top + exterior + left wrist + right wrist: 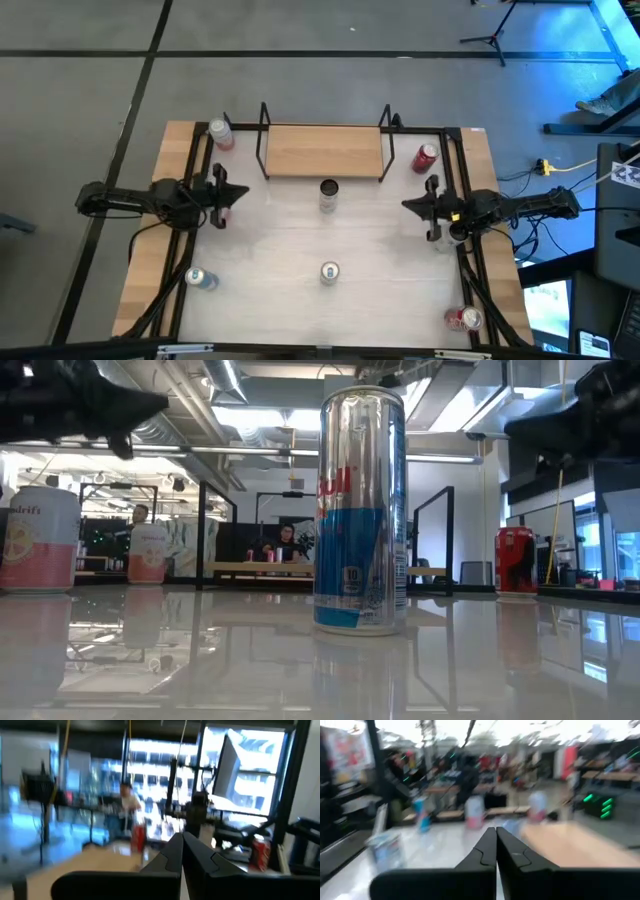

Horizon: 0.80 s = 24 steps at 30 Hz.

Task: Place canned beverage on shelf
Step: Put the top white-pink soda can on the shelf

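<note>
Near edge, centre: I see silver-blue can (329, 271) upright on surface (270, 250). Second can (328, 189) upright just before shelf (323, 150) at far edge; board bare. My left claw (181, 851) at left edge, fingers pressed together, empty. Right claw (495, 845) at right edge, same.

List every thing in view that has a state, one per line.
Shelf: bare, no can on it.
Silver-blue can: upright on the table, untouched.
Can nearer the shelf: upright.
Red can: upright beside the shelf.
Left claw: shut, empty.
Right claw: shut, empty.
</note>
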Each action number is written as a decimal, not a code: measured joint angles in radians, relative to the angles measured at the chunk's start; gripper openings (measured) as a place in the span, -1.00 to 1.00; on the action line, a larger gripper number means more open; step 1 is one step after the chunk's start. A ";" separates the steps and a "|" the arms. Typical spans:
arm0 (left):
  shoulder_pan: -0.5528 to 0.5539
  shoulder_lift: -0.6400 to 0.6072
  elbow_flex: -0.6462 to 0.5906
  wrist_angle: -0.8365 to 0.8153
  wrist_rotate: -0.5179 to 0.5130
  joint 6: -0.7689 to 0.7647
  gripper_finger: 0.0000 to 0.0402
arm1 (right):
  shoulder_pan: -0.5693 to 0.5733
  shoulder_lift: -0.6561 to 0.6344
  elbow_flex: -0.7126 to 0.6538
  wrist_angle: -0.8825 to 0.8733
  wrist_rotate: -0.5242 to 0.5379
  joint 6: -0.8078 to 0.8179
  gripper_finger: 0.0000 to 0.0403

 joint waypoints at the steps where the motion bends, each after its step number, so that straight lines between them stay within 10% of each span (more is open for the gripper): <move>1: 0.000 0.000 0.000 0.041 -0.002 0.039 -0.99 | 0.000 0.000 0.000 0.027 0.030 -0.016 -1.00; 9: 0.000 0.103 0.072 0.199 0.002 0.163 -0.99 | 0.000 0.000 0.000 0.224 0.100 -0.127 -1.00; 24: 0.089 0.668 0.359 0.196 -0.068 0.269 -0.99 | -0.023 0.000 0.000 0.284 0.241 -0.212 -1.00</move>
